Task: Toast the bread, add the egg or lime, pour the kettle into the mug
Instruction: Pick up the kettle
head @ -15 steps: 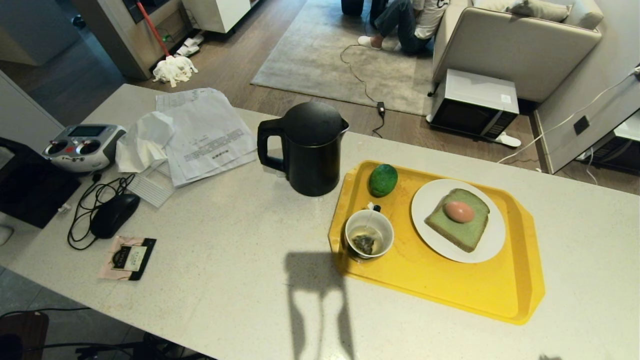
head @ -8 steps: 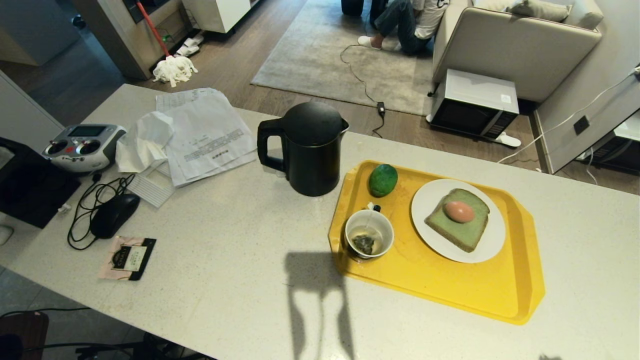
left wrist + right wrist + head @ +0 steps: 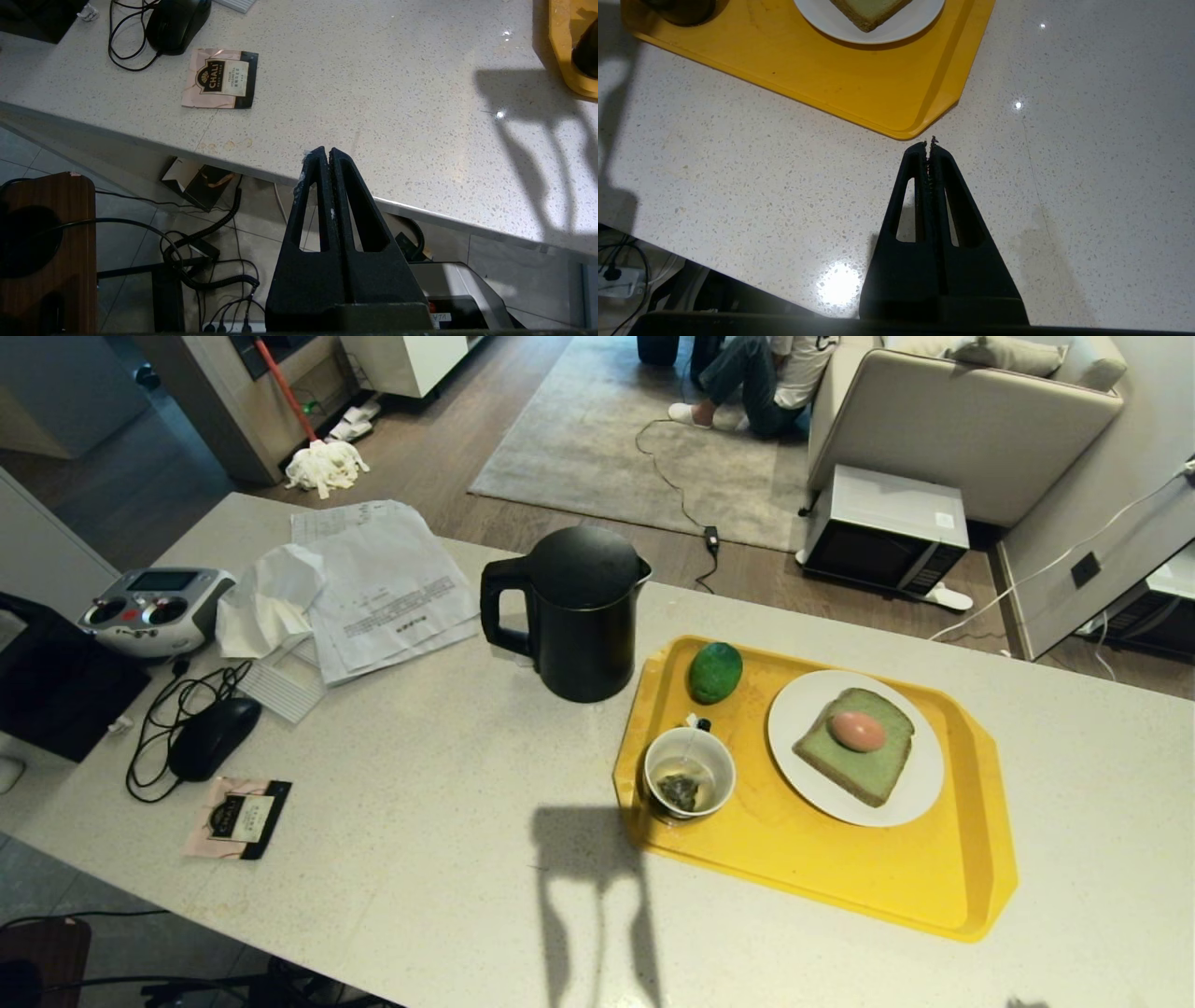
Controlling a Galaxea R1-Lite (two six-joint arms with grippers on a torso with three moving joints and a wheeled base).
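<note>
On a yellow tray a white plate carries the pale green bread with the reddish-brown egg lying on top of it. The dark green lime rests at the tray's far corner. The mug, white inside with a tea bag in it, stands at the tray's near left. The black kettle stands on the counter left of the tray. My left gripper is shut and empty over the counter's near edge. My right gripper is shut and empty just short of the tray's near corner.
Papers and a crumpled tissue lie at the counter's far left, with a remote controller, a black mouse with its cable and a tea packet. Beyond the counter a microwave sits on the floor and a person sits by a sofa.
</note>
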